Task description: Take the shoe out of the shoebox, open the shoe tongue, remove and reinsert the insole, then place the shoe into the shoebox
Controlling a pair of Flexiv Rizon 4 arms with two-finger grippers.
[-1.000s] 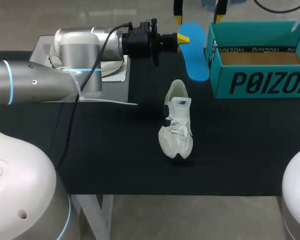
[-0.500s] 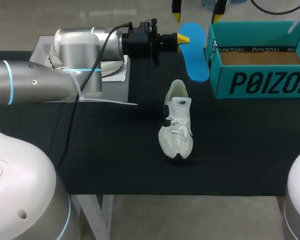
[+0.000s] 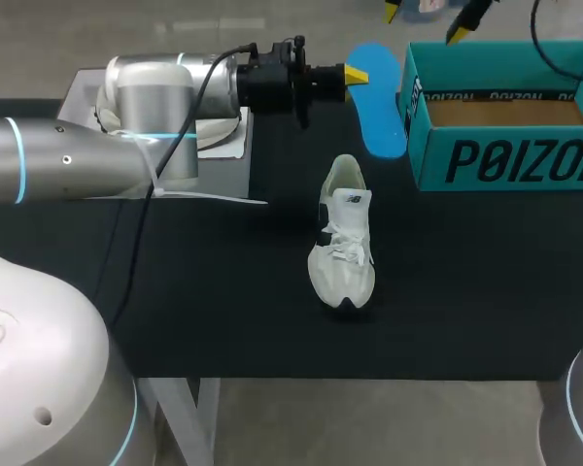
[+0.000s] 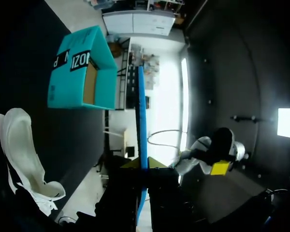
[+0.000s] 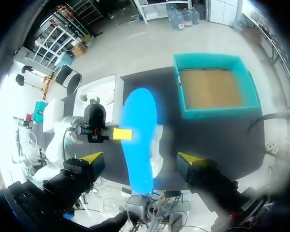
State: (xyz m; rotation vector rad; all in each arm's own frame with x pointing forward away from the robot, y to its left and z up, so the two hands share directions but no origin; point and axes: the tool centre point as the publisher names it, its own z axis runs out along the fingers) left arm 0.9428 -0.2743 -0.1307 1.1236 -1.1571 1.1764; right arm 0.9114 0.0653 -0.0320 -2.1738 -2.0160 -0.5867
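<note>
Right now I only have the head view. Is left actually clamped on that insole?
Observer: Yes. The left wrist view shows the insole edge-on between both yellow tips of the left gripper, touched from both sides.
Operator: Right gripper is mostly cut off for me. Holding anything?
Observer: No. In the right wrist view the right gripper is wide open, with the insole ahead of it, untouched.
Operator: Anything in the shoebox?
Observer: The right wrist view looks into the shoebox: bare brown floor, nothing in it.

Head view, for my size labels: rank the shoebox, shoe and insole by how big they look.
1. shoebox: clearly largest.
2. shoe and insole: nearly alike. The insole is held up nearer the camera, so I won't rank them.
</note>
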